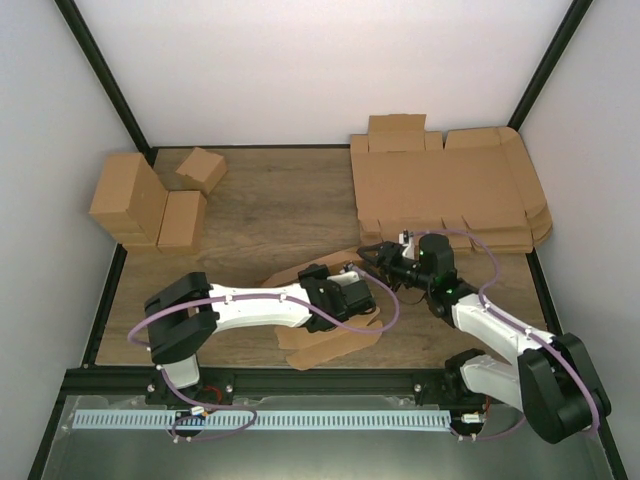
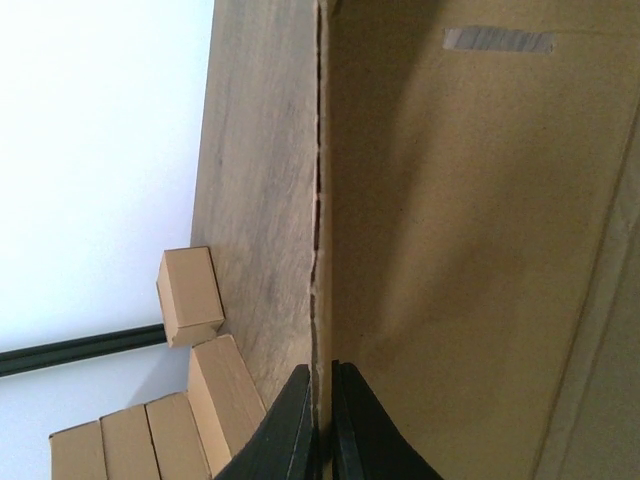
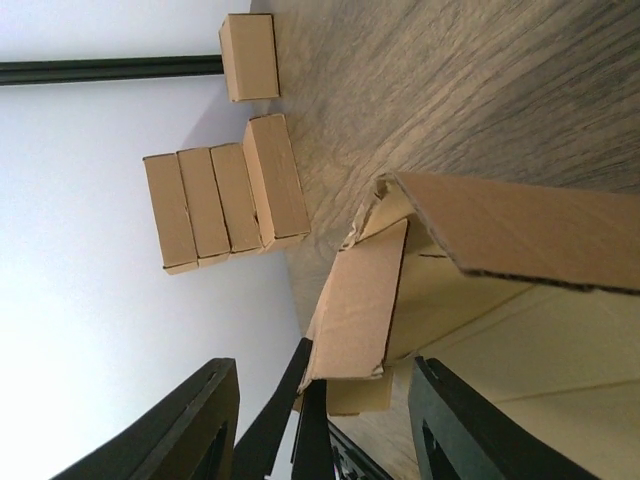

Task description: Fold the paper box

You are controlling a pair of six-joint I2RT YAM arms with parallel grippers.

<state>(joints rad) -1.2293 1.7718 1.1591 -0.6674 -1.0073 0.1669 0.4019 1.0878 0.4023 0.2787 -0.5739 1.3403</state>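
The paper box [image 1: 322,346] is a brown die-cut piece lying partly folded at the table's middle front, with one wall raised. My left gripper [image 1: 357,288] is over it. In the left wrist view the left gripper [image 2: 325,425] is shut on the thin edge of a box panel [image 2: 450,250]. My right gripper [image 1: 377,256] is just right of it, facing left. In the right wrist view the right gripper [image 3: 325,420] is half open. A raised box flap [image 3: 360,310] and the left gripper's black fingers [image 3: 300,420] stand between its fingers, with no visible contact.
A thick pile of flat cardboard sheets [image 1: 445,190] lies at the back right. Several folded brown boxes [image 1: 145,205] stand at the back left, and also show in the left wrist view [image 2: 190,295] and the right wrist view [image 3: 230,200]. White walls enclose the table.
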